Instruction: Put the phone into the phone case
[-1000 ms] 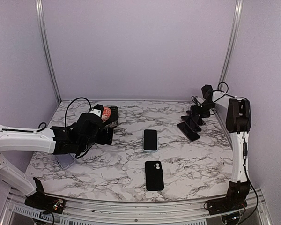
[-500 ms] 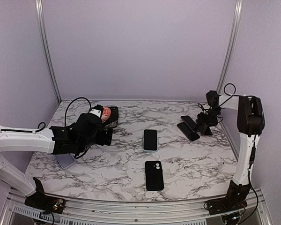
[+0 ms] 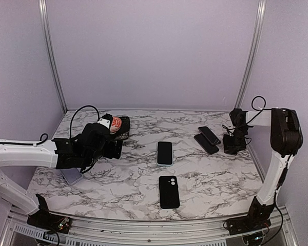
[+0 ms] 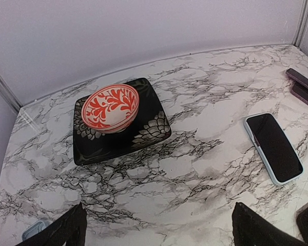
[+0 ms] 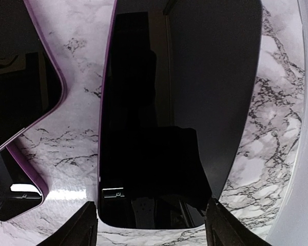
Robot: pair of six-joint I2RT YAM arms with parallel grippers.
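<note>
- Two claws in play: left claw point(image 4: 158, 218) spread wide, gripping nothing, hovering over the desk point(image 4: 195, 169) near the bowl point(image 4: 111, 106).
- Right claw point(image 5: 151, 207) partly open, fingers point(image 5: 82, 225) flanking the phone point(image 5: 143, 118) at its end; whether they touch it, can't tell.
- Phone lies flat at the far right; black case point(image 3: 169, 191) near-centre, well apart.

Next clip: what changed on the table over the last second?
The right end effector drew back from above the two dark phones toward the table's right edge. Both phones now lie uncovered, and it took a third one along. The left end effector, the bowl, the middle phone and the black case stayed where they were.
</note>
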